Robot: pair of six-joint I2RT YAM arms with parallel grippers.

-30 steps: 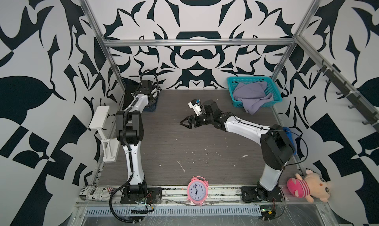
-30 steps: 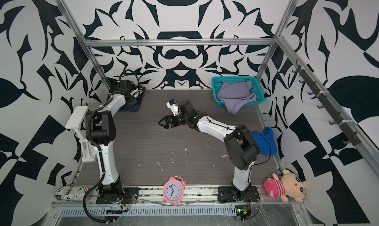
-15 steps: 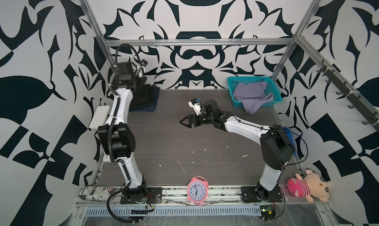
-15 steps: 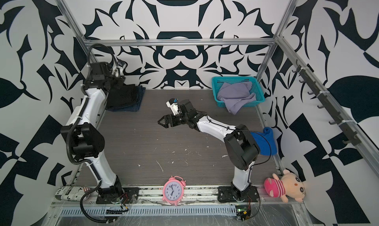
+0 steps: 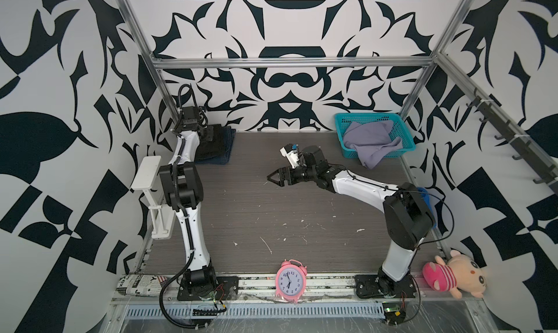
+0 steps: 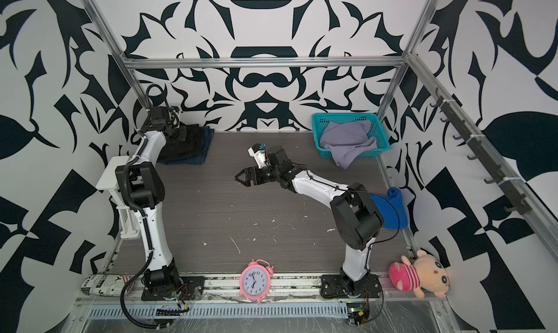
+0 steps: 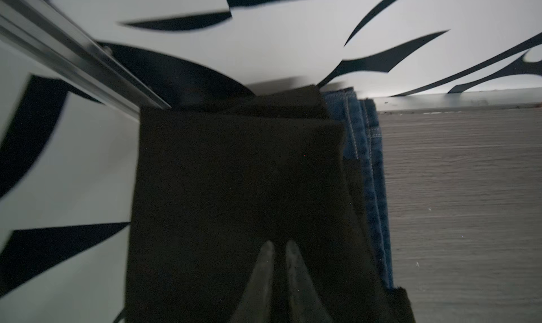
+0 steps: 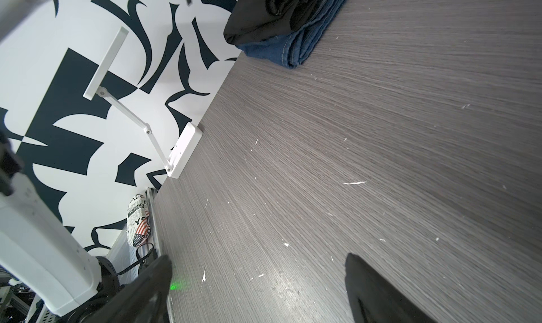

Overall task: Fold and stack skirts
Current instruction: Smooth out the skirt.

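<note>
A folded black skirt (image 5: 216, 145) (image 7: 234, 175) lies on a folded dark blue denim skirt (image 5: 211, 160) (image 7: 372, 189) in the table's back left corner. My left gripper (image 5: 210, 133) (image 7: 278, 245) hovers over the black skirt, its fingers almost touching with only a thin gap and no cloth seen between them. The lavender skirt (image 5: 367, 144) (image 6: 344, 141) lies crumpled in a teal basket (image 5: 367, 117), spilling over its front rim. Over mid-table my right gripper (image 5: 270, 179) (image 8: 258, 257) stands open and empty, pointing left toward the stack (image 8: 278, 28).
A pink alarm clock (image 5: 290, 281) stands at the front edge. A pink striped plush toy (image 5: 450, 275) lies at the front right. A bright blue cloth (image 6: 389, 207) hangs behind the right arm's elbow. A white stand (image 5: 148, 177) and a newspaper roll (image 5: 142, 284) sit along the left side.
My left arm lifted off the stack toward the back wall, then came partway down over it again, and its jaws closed from wide to nearly together. The right arm has not moved.
</note>
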